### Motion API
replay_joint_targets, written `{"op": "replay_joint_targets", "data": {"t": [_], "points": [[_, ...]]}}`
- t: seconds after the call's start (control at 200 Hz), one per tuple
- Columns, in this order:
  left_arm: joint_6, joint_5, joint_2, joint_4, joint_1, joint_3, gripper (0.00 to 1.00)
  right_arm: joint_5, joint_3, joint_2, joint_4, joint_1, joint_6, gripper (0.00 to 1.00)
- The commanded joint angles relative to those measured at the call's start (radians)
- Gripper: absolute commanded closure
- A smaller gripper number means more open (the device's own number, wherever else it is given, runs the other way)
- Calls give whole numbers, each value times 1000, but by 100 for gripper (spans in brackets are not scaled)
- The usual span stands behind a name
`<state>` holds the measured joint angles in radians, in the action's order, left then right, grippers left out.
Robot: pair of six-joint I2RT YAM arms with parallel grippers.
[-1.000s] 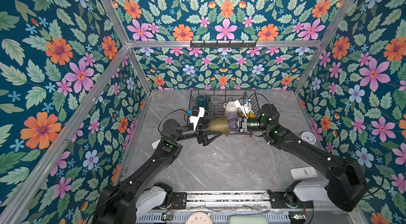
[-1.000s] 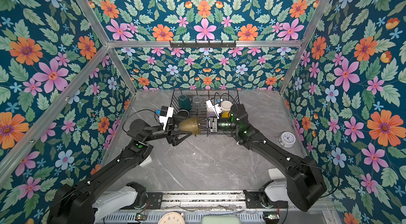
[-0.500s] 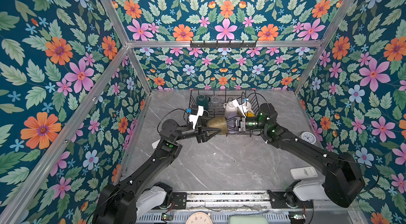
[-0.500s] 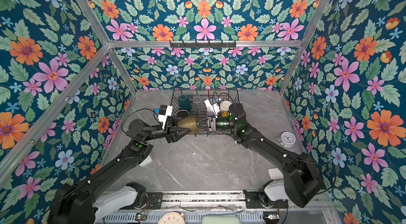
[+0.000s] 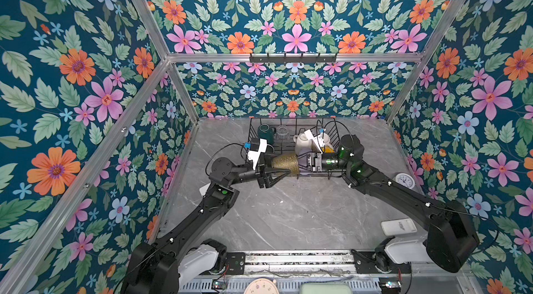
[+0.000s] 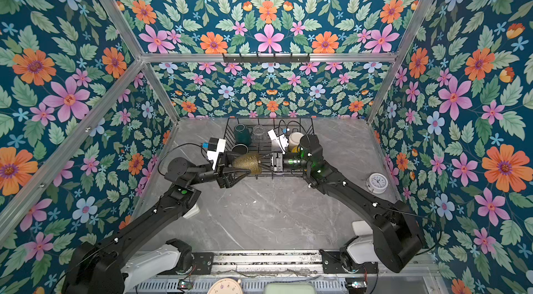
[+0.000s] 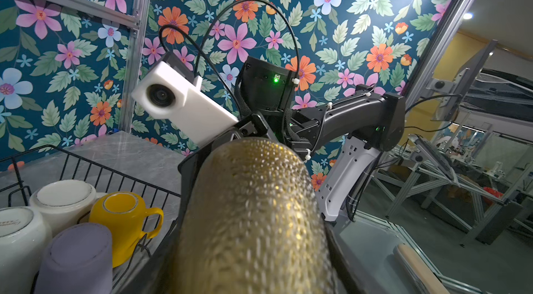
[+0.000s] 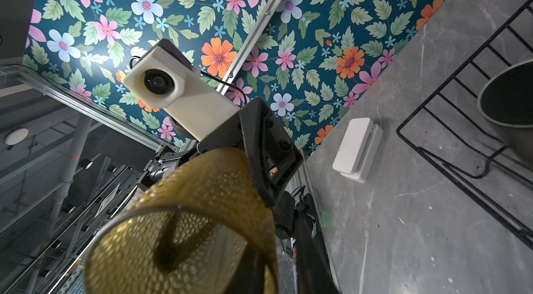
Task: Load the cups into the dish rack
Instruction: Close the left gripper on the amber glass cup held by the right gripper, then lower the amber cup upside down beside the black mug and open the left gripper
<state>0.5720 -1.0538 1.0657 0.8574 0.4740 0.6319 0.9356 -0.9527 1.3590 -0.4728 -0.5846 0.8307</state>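
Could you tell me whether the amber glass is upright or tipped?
Tipped: the amber glass lies sideways, mouth facing the right claw.

Blurred, cropped, covered

In your left wrist view the amber glass [image 7: 251, 214] is blurred and runs off the edge, like the lilac tumbler [image 7: 75, 261] and white mug [image 7: 17, 237]; in both top views it covers the fingertips of the right gripper [image 5: 301, 163].

Both arms stretch forward and angle inward to meet at the amber glass [image 5: 288, 161], with the left gripper [image 5: 278, 167] clamped around its narrow base and the right gripper [image 5: 301, 163] at its mouth, grip unclear.
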Motion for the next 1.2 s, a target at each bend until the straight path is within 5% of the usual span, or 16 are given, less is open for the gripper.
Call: {"op": "replay_joint_targets", "data": {"t": [0.0,0.175,0.415,0.595,1.195], "points": [[-43,4,-17,-17,0,16,100,-85,-12,-43,112,3,-88,63],[-130,57,-41,-168,1,49,100,-259,0,-159,309,13,-227,30],[-198,147,-47,-318,0,86,100,-583,43,-320,501,18,-354,8],[-245,242,-30,-444,0,131,100,-712,103,-410,511,19,-376,2],[-323,594,189,-968,2,454,100,-775,117,-441,562,19,-416,1]]}}
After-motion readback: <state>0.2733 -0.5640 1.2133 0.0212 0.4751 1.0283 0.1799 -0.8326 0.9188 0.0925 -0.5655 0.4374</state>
